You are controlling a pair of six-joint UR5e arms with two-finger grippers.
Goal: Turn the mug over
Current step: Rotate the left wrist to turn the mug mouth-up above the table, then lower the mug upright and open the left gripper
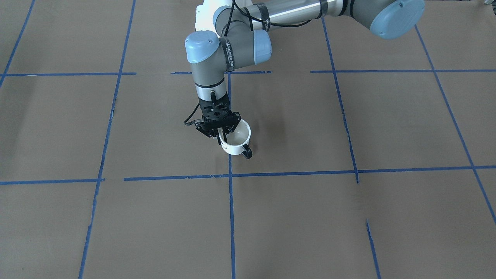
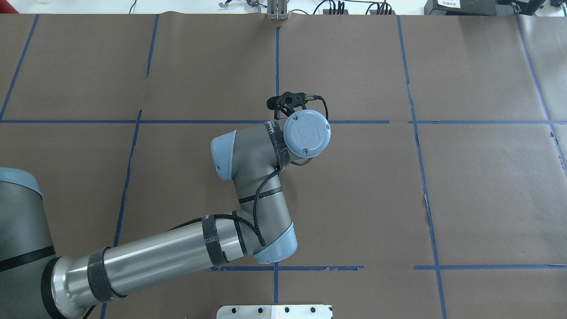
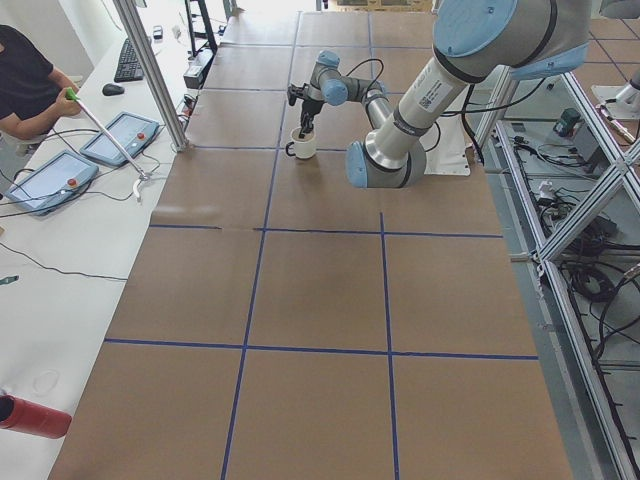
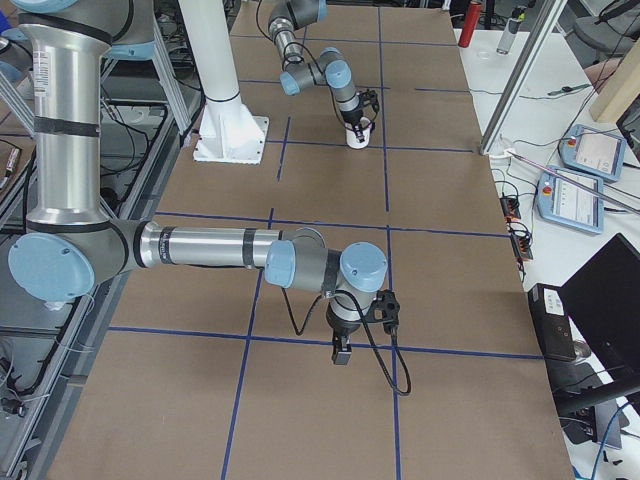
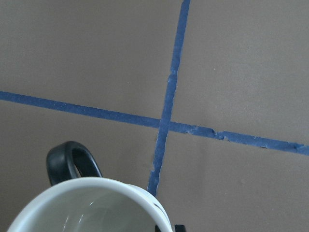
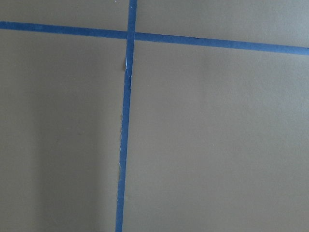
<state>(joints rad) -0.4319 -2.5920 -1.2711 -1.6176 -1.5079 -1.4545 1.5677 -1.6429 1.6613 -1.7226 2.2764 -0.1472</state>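
The white mug is upright with its mouth up, near a blue tape crossing at the table's middle. Its black handle points toward the operators' side. My left gripper comes down from above and is opening around the mug's rim, one finger inside and one outside. I cannot tell whether the mug's base touches the table. The left wrist view shows the mug's rim and its handle. The mug also shows in the exterior left view. In the overhead view the wrist hides it. My right gripper points down over the table; I cannot tell if it is open.
Brown paper with a grid of blue tape lines covers the table. A metal post and a side desk with tablets stand on the operators' side. A white robot base stands at the robot's edge.
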